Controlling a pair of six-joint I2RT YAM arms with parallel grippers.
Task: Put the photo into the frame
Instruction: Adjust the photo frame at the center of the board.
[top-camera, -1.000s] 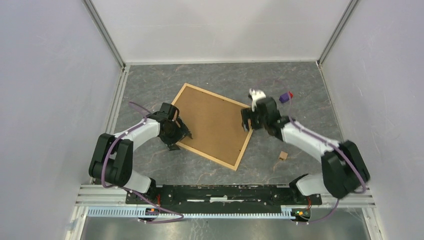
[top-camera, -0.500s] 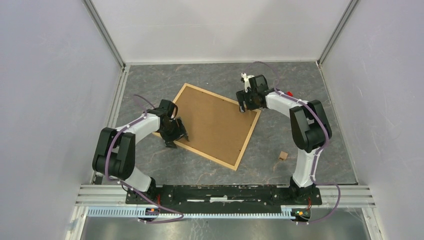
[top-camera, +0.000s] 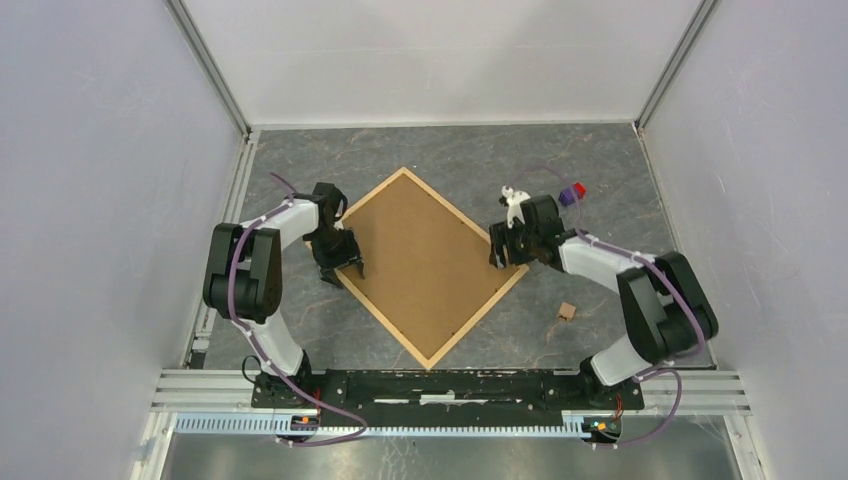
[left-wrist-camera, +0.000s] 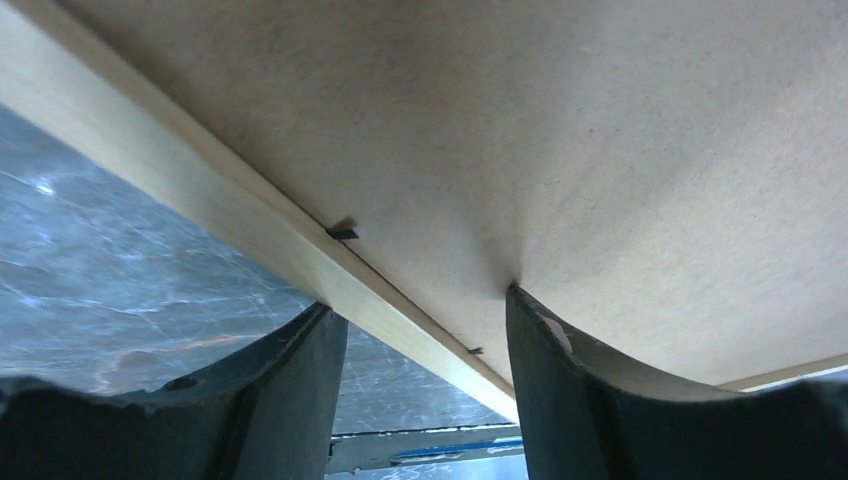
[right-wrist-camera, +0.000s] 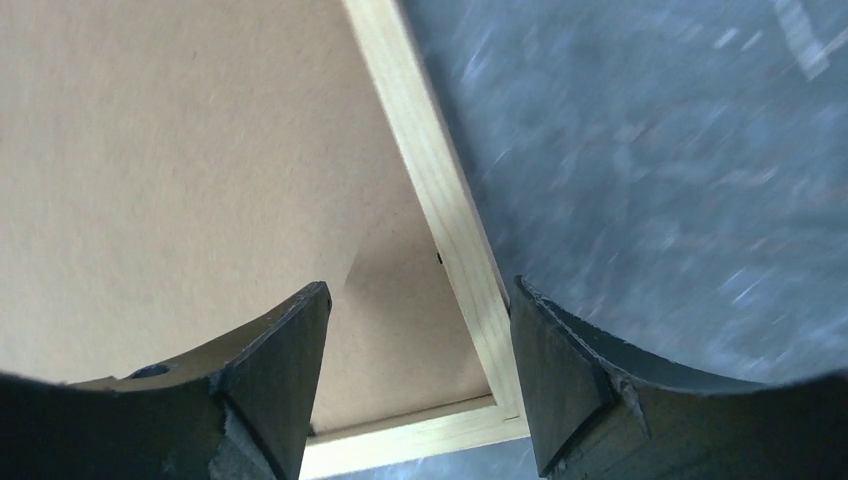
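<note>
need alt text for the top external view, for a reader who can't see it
A wooden picture frame lies brown back side up, turned like a diamond on a grey marbled table. The left pincer sits at its left corner and the right pincer at its right corner. A small purple object lies near the right pincer.

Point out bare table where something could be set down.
Free: the far strip of table between the frame and back wall; the near-left patch between left gripper and arm bases. Crowded: around the right gripper, purple object and wooden block.
</note>
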